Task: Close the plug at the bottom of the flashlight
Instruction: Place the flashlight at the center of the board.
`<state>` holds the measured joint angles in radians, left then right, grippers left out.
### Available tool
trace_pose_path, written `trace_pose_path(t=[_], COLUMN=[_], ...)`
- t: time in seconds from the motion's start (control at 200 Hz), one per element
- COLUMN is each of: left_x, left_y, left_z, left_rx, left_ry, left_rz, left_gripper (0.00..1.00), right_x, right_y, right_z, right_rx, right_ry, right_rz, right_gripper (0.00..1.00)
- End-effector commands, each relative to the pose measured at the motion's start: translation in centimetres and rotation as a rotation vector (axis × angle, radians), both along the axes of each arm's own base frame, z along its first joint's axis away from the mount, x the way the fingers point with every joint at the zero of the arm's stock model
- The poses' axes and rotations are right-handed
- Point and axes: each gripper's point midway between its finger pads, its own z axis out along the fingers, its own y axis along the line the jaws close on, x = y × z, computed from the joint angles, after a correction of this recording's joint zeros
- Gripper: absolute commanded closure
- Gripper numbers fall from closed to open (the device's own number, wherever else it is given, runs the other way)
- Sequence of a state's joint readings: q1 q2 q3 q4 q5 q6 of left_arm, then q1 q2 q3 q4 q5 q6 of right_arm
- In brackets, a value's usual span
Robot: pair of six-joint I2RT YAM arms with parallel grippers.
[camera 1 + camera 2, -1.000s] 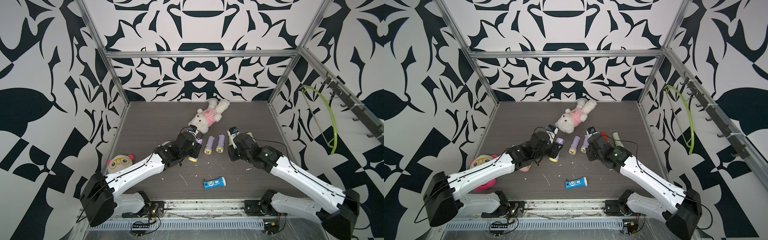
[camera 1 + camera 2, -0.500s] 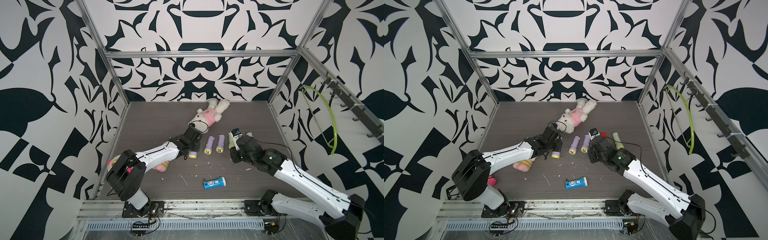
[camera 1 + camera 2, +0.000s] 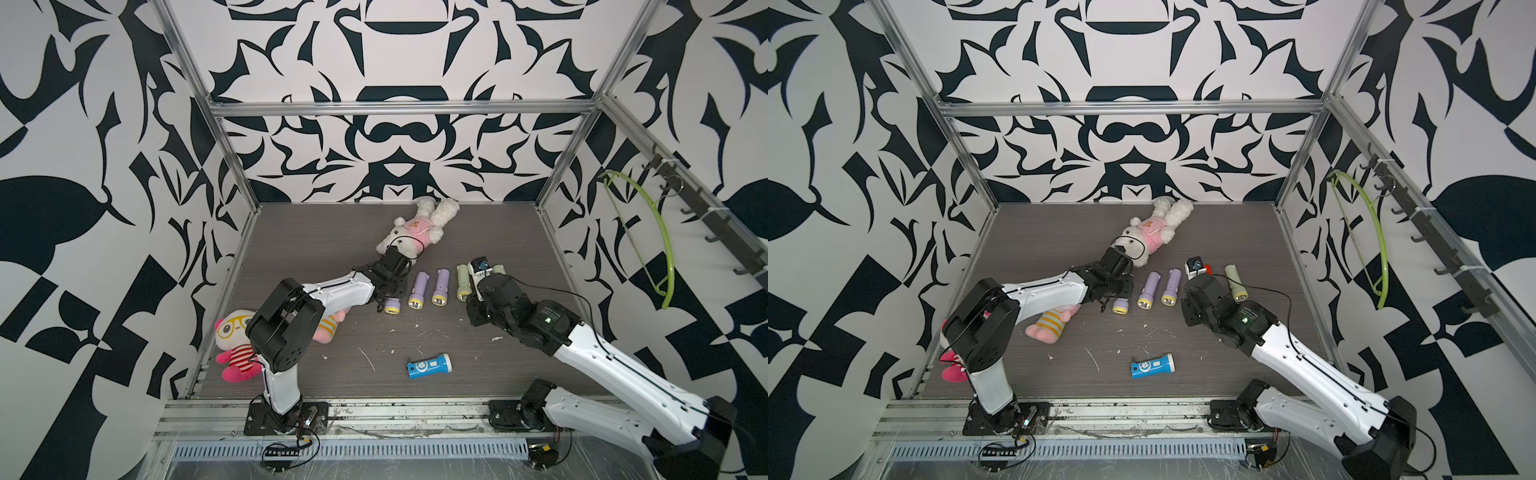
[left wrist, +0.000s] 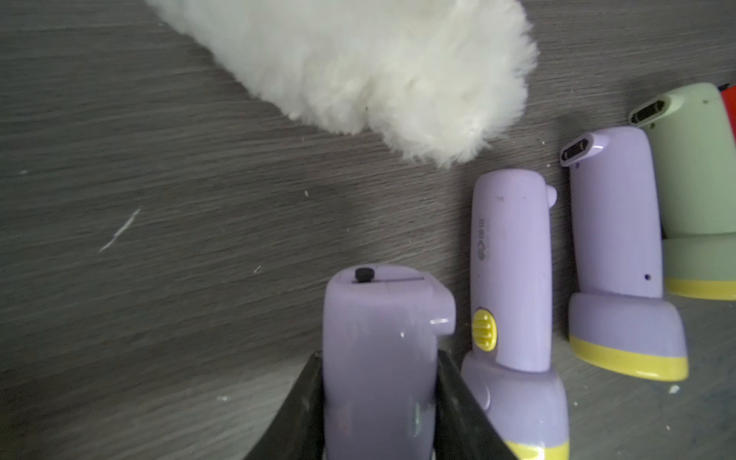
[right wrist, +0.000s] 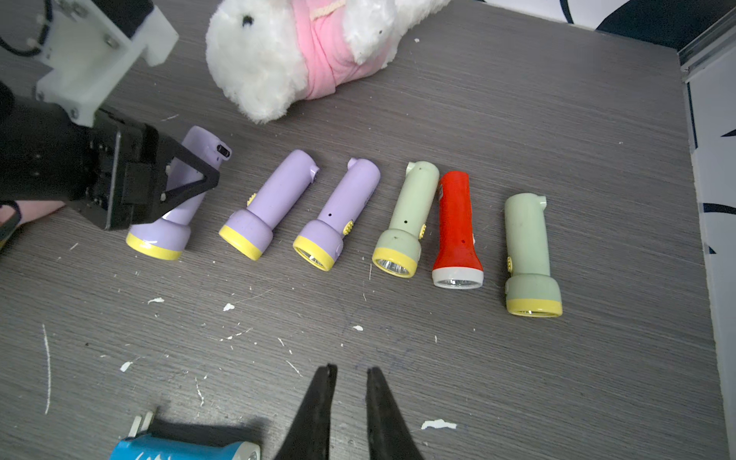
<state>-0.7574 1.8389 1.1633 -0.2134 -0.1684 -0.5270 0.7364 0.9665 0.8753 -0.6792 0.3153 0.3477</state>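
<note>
Purple flashlight (image 4: 378, 310) is pinched in your left gripper (image 4: 378, 356), right gripper (image 5: 350, 370) slightly spread and empty; pushing its end may twist it loose.

Black-and-white patterned walls (image 3: 395, 137), aluminium frame (image 3: 399, 109) — grey woodgrain floor (image 3: 316, 232)

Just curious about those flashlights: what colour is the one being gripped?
The gripped flashlight is lilac with a yellow rim, clearest in the right wrist view.

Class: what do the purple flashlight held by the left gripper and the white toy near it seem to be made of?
Purple flashlight: probably moulded plastic, smooth and slightly glossy, with small highlights. White toy: likely plush fabric, matte, with fluffy pile.
</note>
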Motion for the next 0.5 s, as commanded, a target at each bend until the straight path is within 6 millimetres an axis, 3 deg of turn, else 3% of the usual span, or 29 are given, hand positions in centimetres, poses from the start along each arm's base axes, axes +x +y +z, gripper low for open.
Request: trace_pose_path(t=[0.0,0.105,0.495], left_x=[0.3,0.3,1.1], left_y=[-0.8,-0.8,-0.2], left_z=[-0.1,-0.7,-2.0], left_rx=[-0.017,-0.004,0.016], left_ry=[0.025,0.039,0.077], left_rz=[-0.009,-0.011,0.010], left_gripper=[0.70,0.58,0.58], right_x=[0.3,0.4,0.6], right_y=[-0.2,-0.1,0.1], right_z=[0.1,0.3,-0.6], right_rx=[-0.003,-0.001,-0.019], right_ry=[-0.009,-0.017,0.003], right_rz=[-0.024,-0.019,-0.012], right_gripper=[0.80,0.80,0.78])
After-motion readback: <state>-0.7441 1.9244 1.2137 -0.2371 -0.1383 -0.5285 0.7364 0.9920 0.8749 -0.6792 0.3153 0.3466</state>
